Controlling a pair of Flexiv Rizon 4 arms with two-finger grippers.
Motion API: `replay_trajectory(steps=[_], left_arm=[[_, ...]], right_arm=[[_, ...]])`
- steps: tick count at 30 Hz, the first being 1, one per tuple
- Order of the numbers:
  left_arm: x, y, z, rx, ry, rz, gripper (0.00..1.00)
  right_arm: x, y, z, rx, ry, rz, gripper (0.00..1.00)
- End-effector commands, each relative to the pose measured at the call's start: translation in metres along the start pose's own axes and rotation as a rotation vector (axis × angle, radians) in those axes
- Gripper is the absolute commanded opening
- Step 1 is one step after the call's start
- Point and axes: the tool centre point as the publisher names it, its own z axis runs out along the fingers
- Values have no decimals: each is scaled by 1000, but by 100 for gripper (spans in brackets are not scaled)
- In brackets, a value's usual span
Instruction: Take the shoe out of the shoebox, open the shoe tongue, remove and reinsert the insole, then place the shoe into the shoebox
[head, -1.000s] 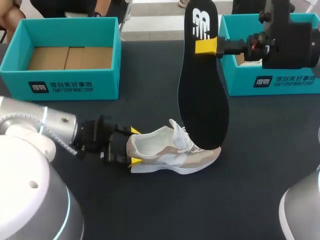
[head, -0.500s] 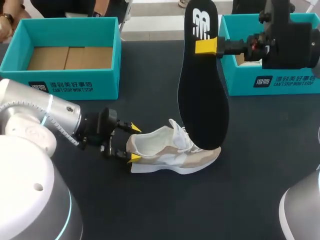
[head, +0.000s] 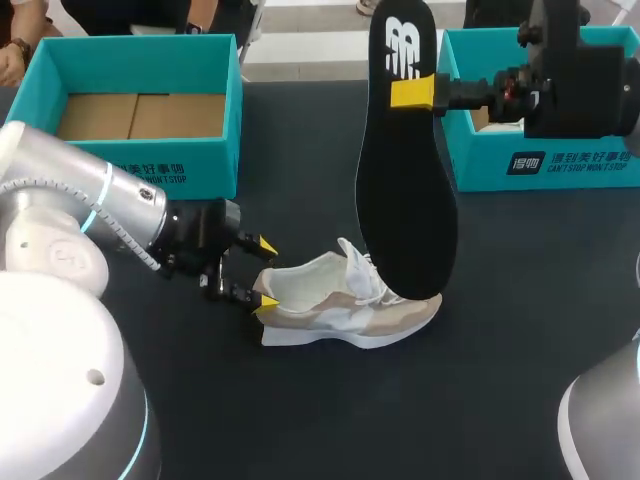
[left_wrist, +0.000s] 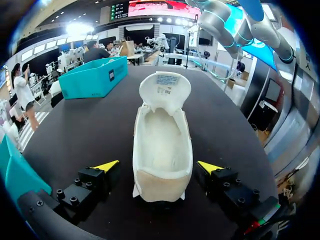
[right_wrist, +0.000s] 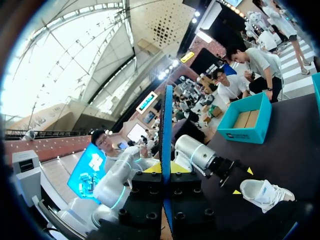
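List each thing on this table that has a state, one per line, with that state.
shoe: standing on its sole, tongue pulled open, insole out.
insole: out of the shoe, held upright in the air.
left hand: open, fingers flanking the heel, not touching it.
right hand: shut on the insole.
left shoebox: open, no shoe inside.
right shoebox: open, contents mostly hidden.

shoe (head: 335, 300): beige-white, upright on sole | insole (head: 405, 180): black, vertical, above toe
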Motion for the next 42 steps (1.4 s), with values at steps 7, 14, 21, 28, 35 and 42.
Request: replay_trajectory(steps=[7,14,21,28,35,42], left_arm=[[2,-24,0,-373,-31,-82,100],[1,-29,2,-513,-49,-98,100],[4,-35,3,-648,-48,-97,100],[4,-36,3,-706,-80,-86,100],[5,-35,0,-825,-27,-85,100],[7,-35,3,-895,-38,-33,100]], right_arm=[[-1,2,4,2,-1,1,0],[-1,2,4,2,-1,1,0],[-1,2,4,2,-1,1,0],[-1,2,4,2,-1,1,0],[-1,2,4,2,-1,1,0],[-1,2,4,2,-1,1,0]])
